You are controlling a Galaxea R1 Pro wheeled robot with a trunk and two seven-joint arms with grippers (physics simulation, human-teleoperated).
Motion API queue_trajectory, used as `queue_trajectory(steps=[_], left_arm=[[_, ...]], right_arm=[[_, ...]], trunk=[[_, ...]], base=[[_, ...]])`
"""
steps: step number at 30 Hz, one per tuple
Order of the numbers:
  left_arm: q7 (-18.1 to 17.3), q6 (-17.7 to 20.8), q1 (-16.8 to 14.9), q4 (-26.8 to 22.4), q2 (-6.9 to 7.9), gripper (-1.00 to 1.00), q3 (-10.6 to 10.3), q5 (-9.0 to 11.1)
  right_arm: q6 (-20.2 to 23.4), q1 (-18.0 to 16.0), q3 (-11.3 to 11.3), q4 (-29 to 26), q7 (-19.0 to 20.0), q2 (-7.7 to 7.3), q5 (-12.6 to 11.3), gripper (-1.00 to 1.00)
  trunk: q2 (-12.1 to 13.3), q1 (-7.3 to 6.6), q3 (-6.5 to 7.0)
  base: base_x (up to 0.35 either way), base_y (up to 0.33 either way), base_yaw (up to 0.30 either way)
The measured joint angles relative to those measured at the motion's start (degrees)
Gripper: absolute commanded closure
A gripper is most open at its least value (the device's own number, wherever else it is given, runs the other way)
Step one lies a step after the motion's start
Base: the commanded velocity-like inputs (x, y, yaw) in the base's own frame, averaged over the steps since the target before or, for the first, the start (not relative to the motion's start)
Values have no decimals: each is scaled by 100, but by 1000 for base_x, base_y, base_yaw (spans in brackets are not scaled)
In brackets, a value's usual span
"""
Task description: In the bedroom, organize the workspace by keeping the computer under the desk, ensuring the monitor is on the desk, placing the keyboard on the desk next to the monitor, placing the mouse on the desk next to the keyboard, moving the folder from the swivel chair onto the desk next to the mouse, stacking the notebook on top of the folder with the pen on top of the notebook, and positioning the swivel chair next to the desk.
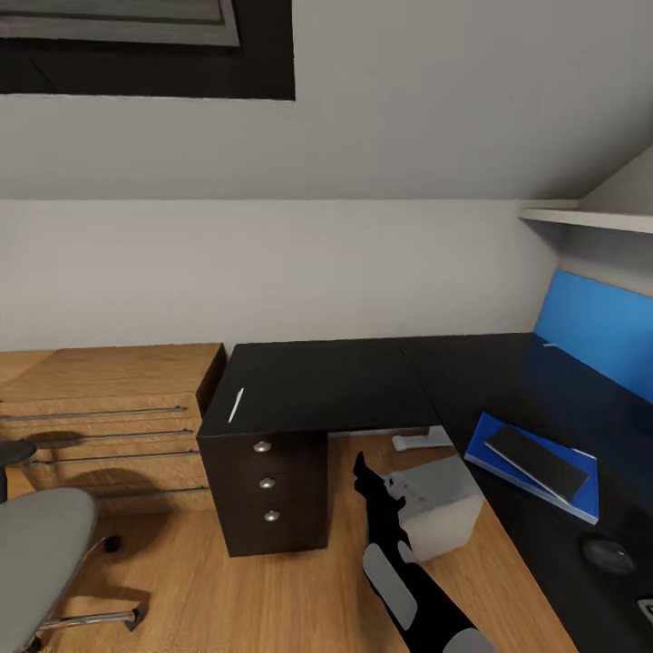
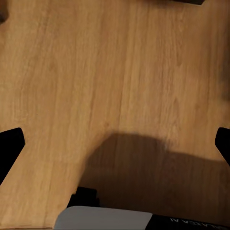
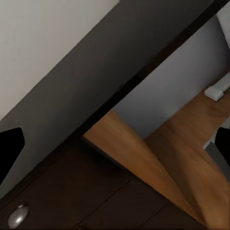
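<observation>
Head view: the desk (image 1: 326, 385) is seen ahead, the pen (image 1: 236, 405) at its ten o'clock corner, the folder (image 1: 580, 494) at three o'clock bearing a dark notebook (image 1: 537, 460), the mouse (image 1: 608, 556) nearby. The computer (image 1: 440, 508) is placed beneath; the swivel chair (image 1: 41, 553) at eight o'clock. The right gripper (image 1: 361, 472) is raised; its state cannot be told here.

Left wrist view: fingertips (image 2: 10, 143) are spread wide over floor (image 2: 115, 86).

Right wrist view: fingertips (image 3: 9, 143) are parted before a drawer knob (image 3: 18, 215).

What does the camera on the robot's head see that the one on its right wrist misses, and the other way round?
The head view takes in the blue folder with a dark notebook on it, the mouse, the pen lying on the desk, the grey chair and the grey computer on the floor. The right wrist view adds a close look along the desk's edge from low down. Both show the desk, a silver drawer knob and the wooden floor.
</observation>
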Motion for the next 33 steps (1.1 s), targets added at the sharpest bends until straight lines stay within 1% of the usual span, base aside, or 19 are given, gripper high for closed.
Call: queue_trajectory(steps=[12, 15, 17, 21, 23, 25, 28, 29, 30, 31, 33], left_arm=[[0, -15, 0, -40, 8, -100, 0, -6], [-6, -11, 0, -296, 28, -100, 10, -8], [-9, 8, 0, -562, 33, -100, 44, -8], [-10, 147, 0, -1361, 35, -100, 159, -13], [9, 409, 0, -1845, 36, -100, 206, -19], [64, 874, 1, -2355, 37, -100, 245, -25], [268, 1802, 1, -3105, 38, -100, 356, -24], [366, 2112, 1, -3316, 31, -100, 426, -21], [571, 2611, 1, -3652, 11, -100, 582, -12], [872, 3096, 3, -4067, -127, -100, 769, 20], [966, 3210, 6, -4195, -223, -100, 814, 35]], right_arm=[[-5, -17, 3, 52, -4, 0, 23, -100], [-13, -21, 3, 51, -4, 0, 49, -100], [-16, -22, 3, 49, -4, 0, 71, -100], [-15, -30, 3, 43, -18, 0, 133, -100], [-7, -50, 2, 40, -55, 0, 182, -100], [6, -75, 2, 38, -122, 0, 239, -100], [28, -105, -2, 35, -273, 0, 348, -100], [34, -112, -3, 31, -334, 0, 391, -100], [50, -121, -6, 23, -463, 0, 486, -100], [252, -152, -17, 8, -771, 0, 719, -100], [450, -189, -21, 2, -923, 0, 838, -100]], trunk=[[482, -264, 216], [602, -330, 270], [682, -374, 306], [843, -461, 378], [923, -505, 414], [1003, -549, 450], [1124, -615, 503], [1164, -637, 521], [1204, -659, 539], [1244, -681, 558], [1324, -725, 593]], base=[[0, 0, 285], [0, 0, 285], [0, 0, 285], [0, 0, 285], [0, 0, 285], [0, 0, 286], [0, 0, 287], [0, 0, 287], [0, 0, 288], [0, 0, 288], [0, 0, 289]])
